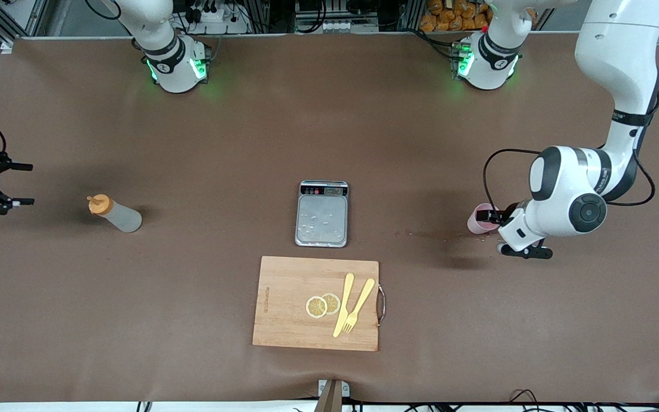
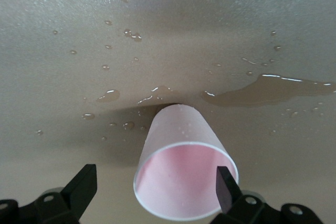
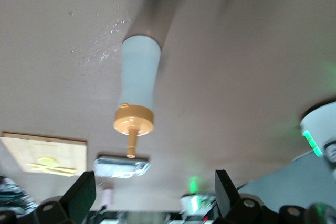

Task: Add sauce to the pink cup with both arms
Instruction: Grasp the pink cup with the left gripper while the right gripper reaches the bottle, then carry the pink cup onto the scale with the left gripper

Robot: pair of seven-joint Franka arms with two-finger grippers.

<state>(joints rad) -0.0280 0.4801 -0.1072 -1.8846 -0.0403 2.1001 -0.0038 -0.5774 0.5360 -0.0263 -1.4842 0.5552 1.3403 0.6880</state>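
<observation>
The pink cup (image 1: 476, 224) stands on the brown table toward the left arm's end, beside a wet spill. My left gripper (image 1: 486, 217) is down at it. In the left wrist view the cup (image 2: 181, 145) sits between the open fingers (image 2: 81, 187), close to one of them, and neither finger presses it. The sauce bottle (image 1: 116, 214), whitish with an orange cap, stands upright toward the right arm's end. My right gripper (image 1: 32, 184) hovers open beside it, a short way off, holding nothing. The right wrist view shows the bottle (image 3: 138, 77) ahead of the gripper (image 3: 153, 195).
A grey scale (image 1: 322, 214) lies mid-table. Nearer the front camera is a wooden cutting board (image 1: 284, 280) with two lemon slices (image 1: 322, 305), a yellow fork and a knife (image 1: 343, 304). Spilled liquid (image 2: 265, 90) and drops wet the table round the cup.
</observation>
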